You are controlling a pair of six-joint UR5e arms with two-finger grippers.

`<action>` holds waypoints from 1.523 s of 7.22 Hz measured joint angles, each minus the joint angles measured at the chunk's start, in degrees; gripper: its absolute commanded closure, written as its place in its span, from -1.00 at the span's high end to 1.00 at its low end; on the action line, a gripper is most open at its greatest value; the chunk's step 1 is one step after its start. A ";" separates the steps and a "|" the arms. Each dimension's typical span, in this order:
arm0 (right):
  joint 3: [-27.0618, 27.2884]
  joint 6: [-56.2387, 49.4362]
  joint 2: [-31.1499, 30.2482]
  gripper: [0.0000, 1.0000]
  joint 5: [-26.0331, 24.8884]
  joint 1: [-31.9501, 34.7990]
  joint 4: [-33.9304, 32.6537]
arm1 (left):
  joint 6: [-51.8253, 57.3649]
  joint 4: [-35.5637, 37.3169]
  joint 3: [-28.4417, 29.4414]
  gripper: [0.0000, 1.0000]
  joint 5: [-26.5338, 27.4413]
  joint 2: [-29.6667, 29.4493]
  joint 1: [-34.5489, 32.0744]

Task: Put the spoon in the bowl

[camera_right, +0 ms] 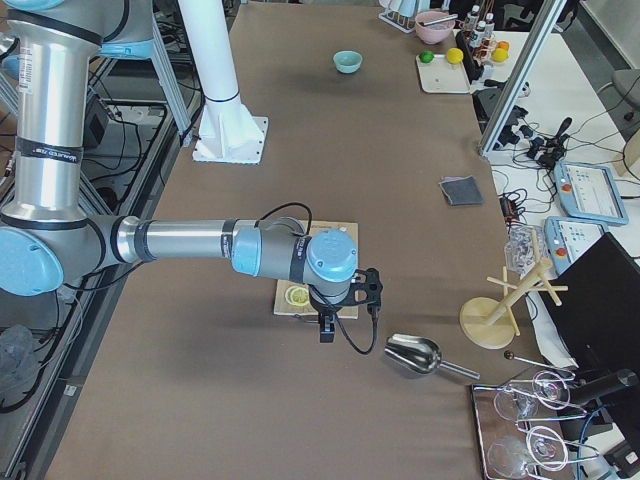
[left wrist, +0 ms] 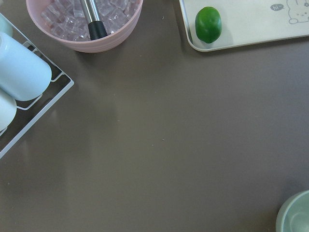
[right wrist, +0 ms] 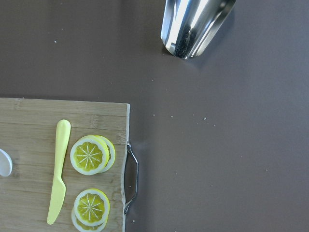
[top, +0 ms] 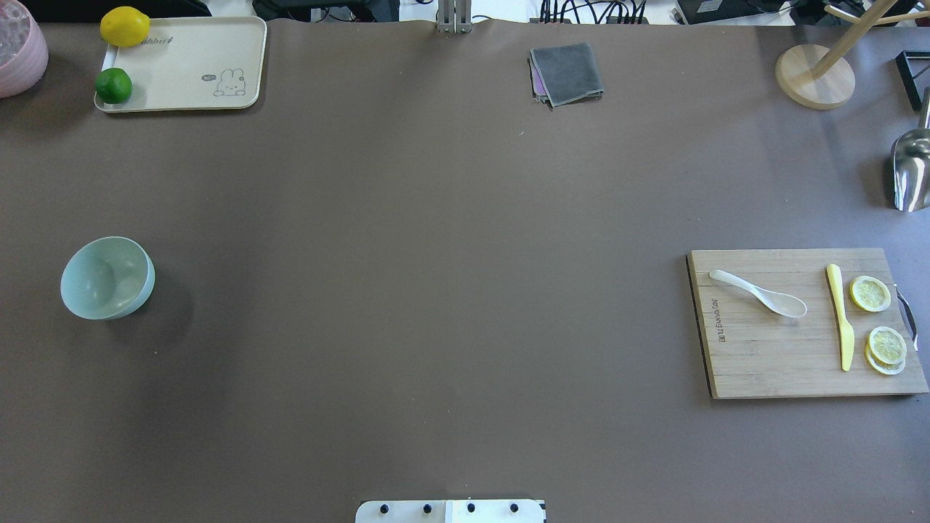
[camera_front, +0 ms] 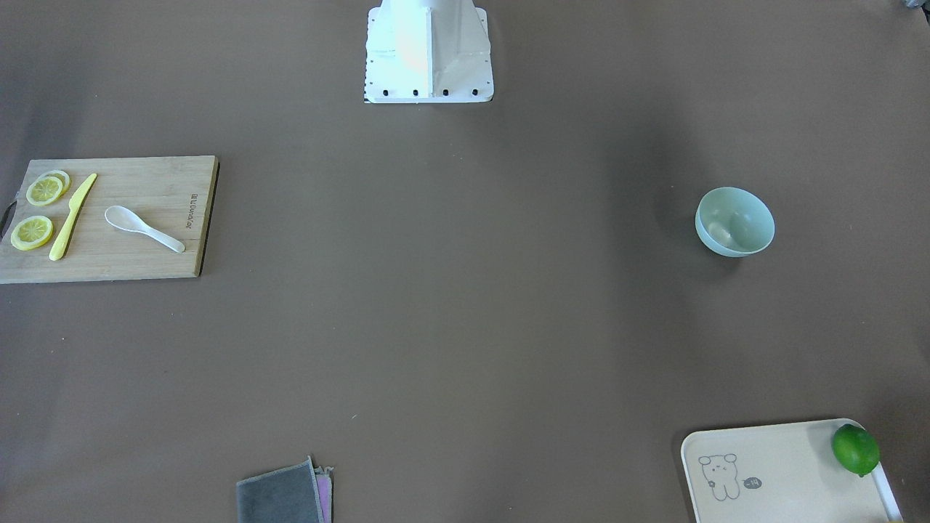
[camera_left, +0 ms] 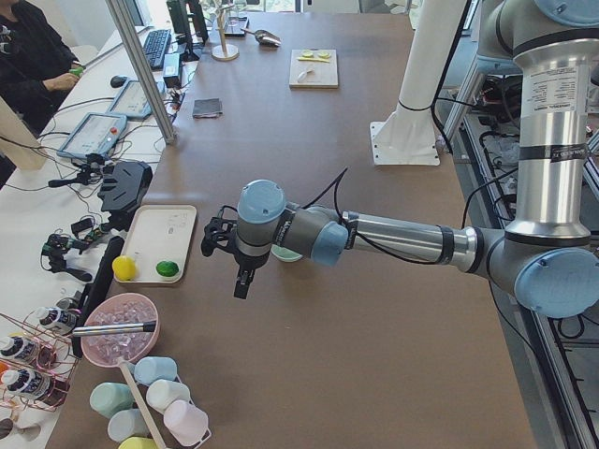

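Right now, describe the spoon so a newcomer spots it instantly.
On the robot's right sits a wooden cutting board. The spoon lies on its half nearer the table centre. It is glossy white with an oval scoop, unlike the slim yellow knife and lemon slices.

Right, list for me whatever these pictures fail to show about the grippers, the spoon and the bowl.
- Left gripper: it shows in the exterior left view alone, so open or shut cannot be told.
- Right gripper: it shows in the exterior right view alone, so the same doubt applies.
- Spoon: the right wrist view's left edge cuts off all but part of the scoop.
- Bowl: the left wrist view's bottom-right corner cuts most of it off.
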 measured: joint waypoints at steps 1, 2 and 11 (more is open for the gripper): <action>-0.02 0.04 -0.03 1.00 0.04 0.00 -0.03 | -0.04 0.00 0.01 0.96 -0.02 -0.03 0.00; -0.03 0.06 -0.05 1.00 0.06 0.00 -0.06 | -0.05 0.00 0.01 0.96 -0.06 -0.03 0.01; 0.39 0.62 0.26 1.00 0.16 0.00 0.02 | -0.07 -0.18 1.15 0.96 -0.37 -0.33 0.01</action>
